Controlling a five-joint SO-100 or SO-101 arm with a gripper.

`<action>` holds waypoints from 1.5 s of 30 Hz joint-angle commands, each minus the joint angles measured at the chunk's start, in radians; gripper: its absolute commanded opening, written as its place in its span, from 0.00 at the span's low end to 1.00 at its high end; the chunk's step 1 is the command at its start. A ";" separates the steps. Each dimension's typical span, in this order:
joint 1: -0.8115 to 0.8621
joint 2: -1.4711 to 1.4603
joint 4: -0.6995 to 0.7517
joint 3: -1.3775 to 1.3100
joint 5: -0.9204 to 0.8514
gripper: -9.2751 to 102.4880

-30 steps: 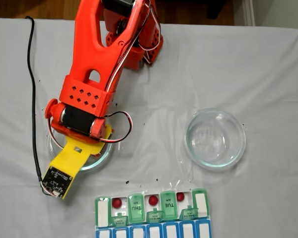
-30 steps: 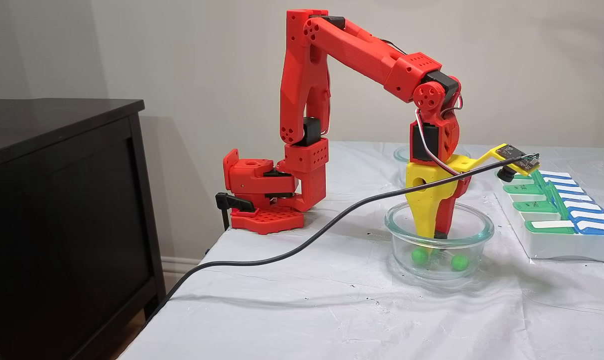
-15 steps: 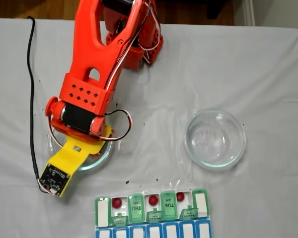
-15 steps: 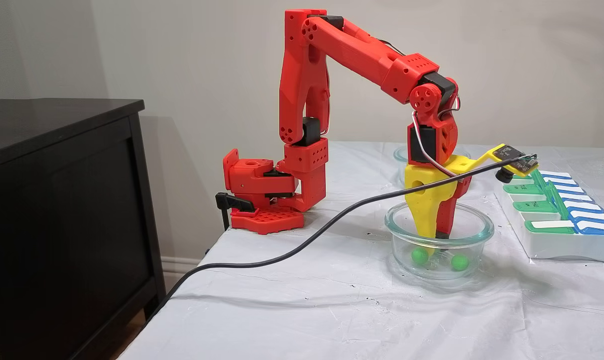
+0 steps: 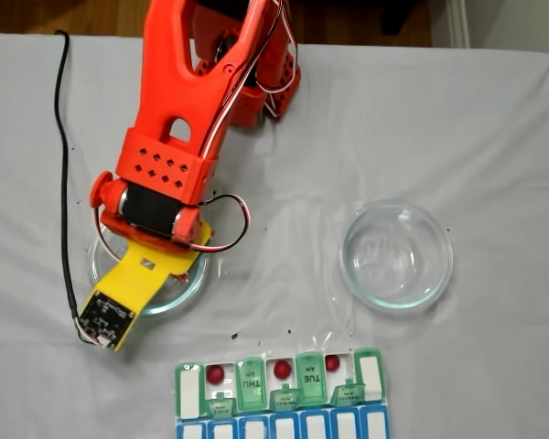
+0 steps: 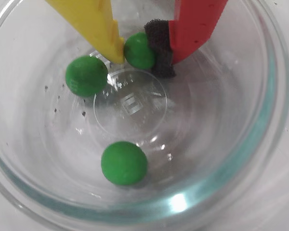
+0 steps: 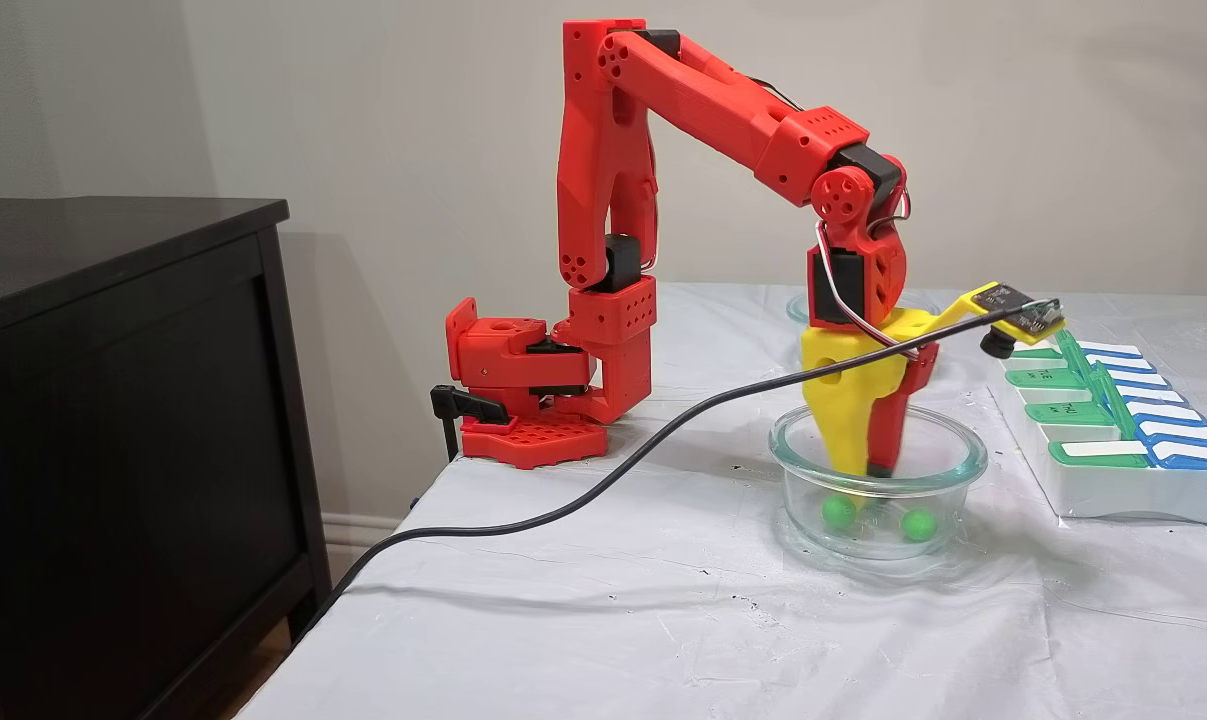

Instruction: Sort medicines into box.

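— Reaching into the glass dish [image 6: 260,144] on the white cloth [image 7: 603,620], my claw [image 6: 140,48] pinches one green pill [image 6: 138,50] between its yellow finger [image 6: 94,21] and the black pad on its red finger [image 6: 195,24].

— Where are the other green pills?

— Both lie loose on the dish floor in the wrist view: one [image 6: 86,75] just beside the yellow fingertip, the other [image 6: 124,162] nearer the rim, apart from my claw. From the side view two green pills [image 7: 839,511] show through the glass wall; I cannot tell there which one I hold.

— And the box?

— The box [image 5: 279,402] sits at the bottom edge of the view from above, well apart from my dish. Three red pills [image 5: 282,369] rest in open compartments of its green row, separated by lids marked THU and TUE. A second dish [image 5: 396,255] stands to the right in that view, and its contents, if any, are too faint to make out.
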 commanded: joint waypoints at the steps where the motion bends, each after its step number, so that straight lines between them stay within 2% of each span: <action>1: 0.003 0.152 0.097 -0.144 -0.014 0.08; 4: 0.028 0.239 0.092 -0.176 -0.021 0.08; 10: 0.046 0.252 0.189 -0.374 0.032 0.08; 14: 0.015 0.250 0.164 -0.448 0.193 0.08; 17: -0.083 0.314 0.091 -0.413 0.402 0.08; 22: -0.354 0.321 0.081 -0.354 0.684 0.08; 25: -0.448 0.272 0.058 -0.356 0.830 0.08; 29: -0.555 0.287 -0.117 -0.250 0.969 0.08; 31: -0.591 0.238 -0.130 -0.256 1.035 0.08; 40: -0.640 0.097 -0.307 -0.207 1.140 0.08; 45: -0.650 0.054 -0.313 -0.232 1.167 0.08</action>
